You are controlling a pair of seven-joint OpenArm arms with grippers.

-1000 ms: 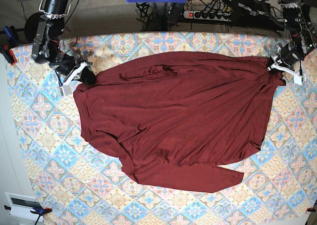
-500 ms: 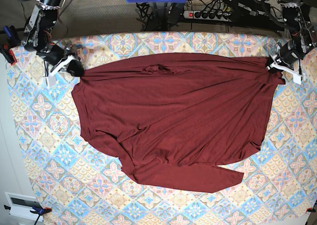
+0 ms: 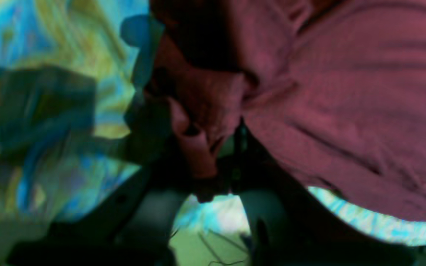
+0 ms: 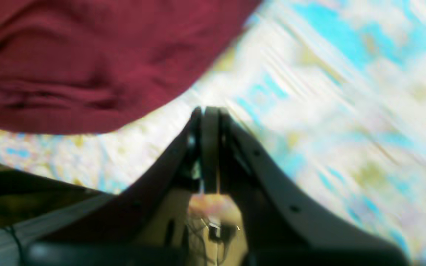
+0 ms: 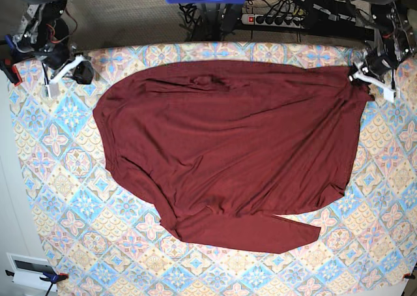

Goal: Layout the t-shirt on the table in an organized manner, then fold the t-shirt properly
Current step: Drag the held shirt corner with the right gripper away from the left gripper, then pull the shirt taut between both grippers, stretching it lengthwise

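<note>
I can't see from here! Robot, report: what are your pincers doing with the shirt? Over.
Left pincer shut on the t-shirt corner. Right pincer shut, empty, off the cloth. Shirt spread on the table, wrinkled. Nothing blocking.

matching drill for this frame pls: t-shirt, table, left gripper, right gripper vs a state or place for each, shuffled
1. t-shirt
2. table
3. left gripper
4. right gripper

A. shut, nothing between its fingers, apart from the fabric
B. pastel tile pattern, under everything
C. clamped on a maroon corner at the far edge
D. spread out, sleeve trailing toward the near edge

Pairs: 1-D, 2-B, 3-C, 4-A
</note>
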